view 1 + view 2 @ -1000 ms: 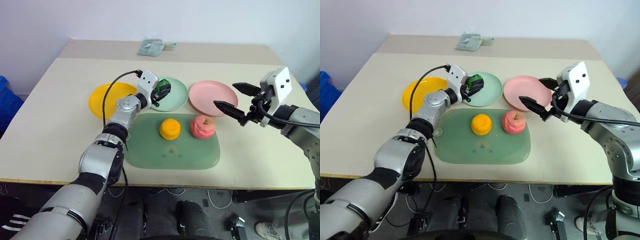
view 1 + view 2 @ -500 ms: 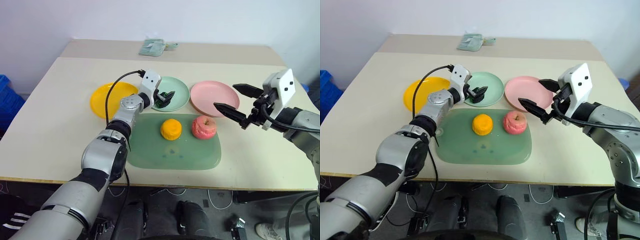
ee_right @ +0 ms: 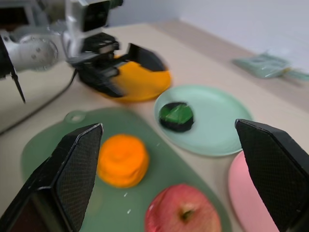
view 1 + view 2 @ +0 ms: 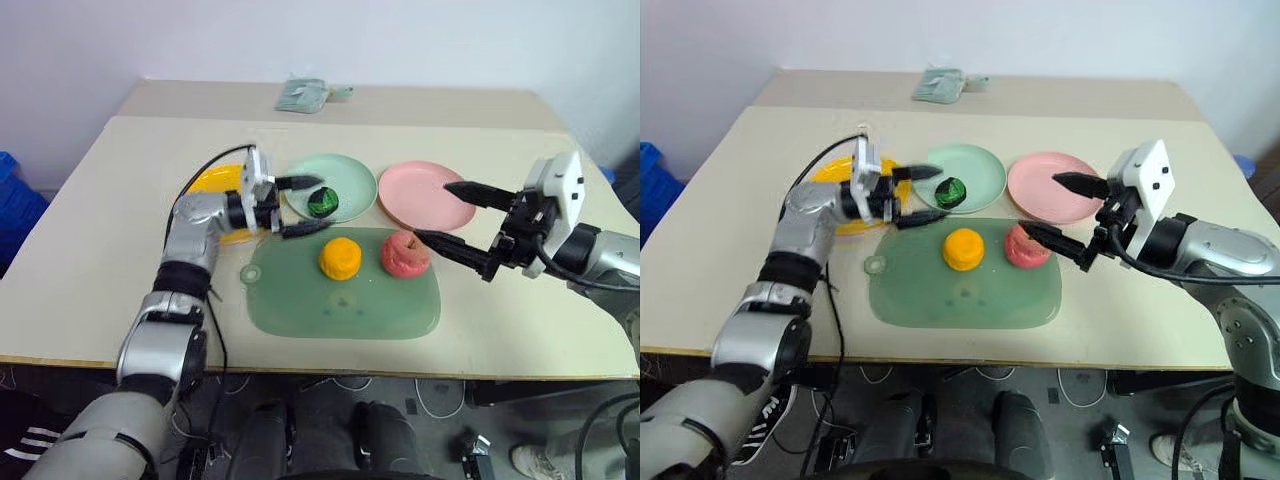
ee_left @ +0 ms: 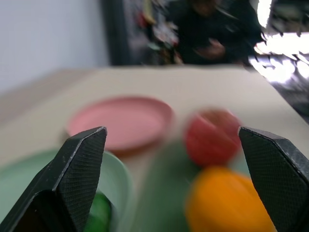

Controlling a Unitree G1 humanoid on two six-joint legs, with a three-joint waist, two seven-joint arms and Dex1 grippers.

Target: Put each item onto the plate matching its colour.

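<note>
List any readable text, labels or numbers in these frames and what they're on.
None readable. The packet at the table's far edge may carry print, but it is too small to read. The plates, fruit and mat show no lettering.

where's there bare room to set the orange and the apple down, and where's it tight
The pink plate lies bare, and so does most of the yellow plate beside the left gripper. The mat's near half is free too. It is crowded mid-table: the orange and apple sit close together, with the right gripper beside the apple.
</note>
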